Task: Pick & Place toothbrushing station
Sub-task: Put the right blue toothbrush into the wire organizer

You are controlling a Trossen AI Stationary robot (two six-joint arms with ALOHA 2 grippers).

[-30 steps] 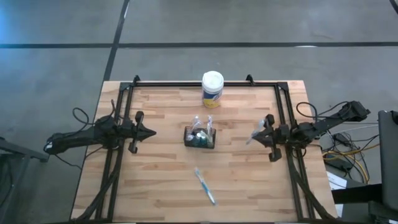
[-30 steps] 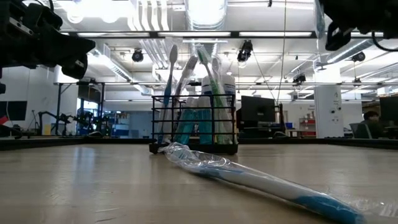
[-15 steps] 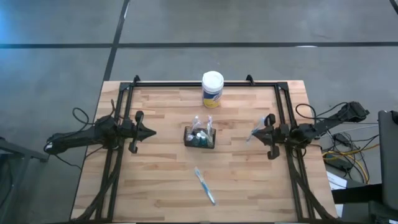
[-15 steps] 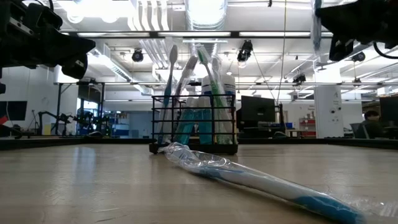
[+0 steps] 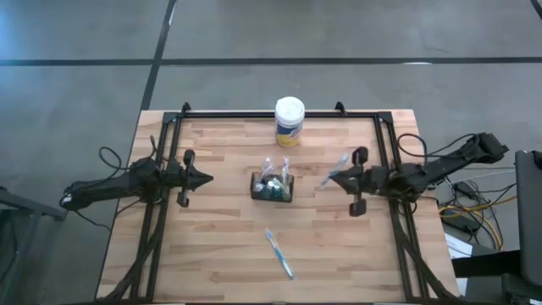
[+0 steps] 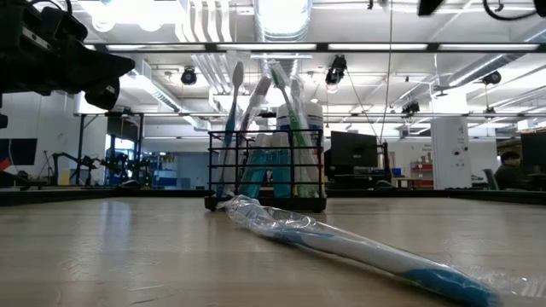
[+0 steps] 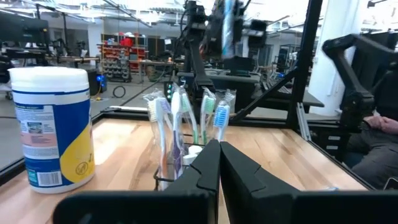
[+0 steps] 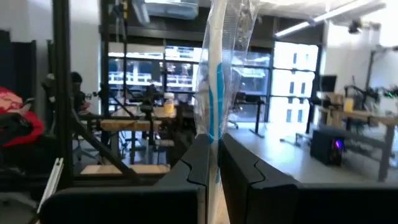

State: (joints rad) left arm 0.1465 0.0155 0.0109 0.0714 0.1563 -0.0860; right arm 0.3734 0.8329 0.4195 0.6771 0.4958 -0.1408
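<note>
In the high view, the left gripper (image 5: 206,180) sits at centre-left of the frame over the wooden table (image 5: 220,254), its two fingers pressed together and holding nothing, tips pointing toward the middle. The left wrist view shows the same shut fingers (image 7: 208,167) aimed straight at the black wire-mesh caddy (image 7: 177,180), with a bare gap of table between them.

The caddy (image 5: 272,187) stands at the centre of the high frame, well right of the left gripper and left of the right one. Wrapped toothbrushes (image 6: 294,128) stand upright in it, blue, green and white heads rising above the mesh in the low view, where the caddy (image 6: 266,179) sits mid-frame.

Above the caddy in the high frame, near the table's far edge, stands a white-lidded canister with a blue and yellow label (image 5: 290,121); the left wrist view shows it at the left (image 7: 53,127), apart from the caddy.

Below the caddy, toward lower centre, a blue-and-white toothbrush in clear wrap (image 5: 279,252) lies flat on the table, apart from both grippers; in the low view it stretches across the foreground (image 6: 341,243).

At centre-right, the right gripper (image 5: 332,178) is pinching a wrapped toothbrush (image 5: 336,165) above the table, near the caddy's right side without touching it. The right wrist view shows the wrapped brush (image 8: 219,74) rising between the closed fingers (image 8: 200,162).
</note>
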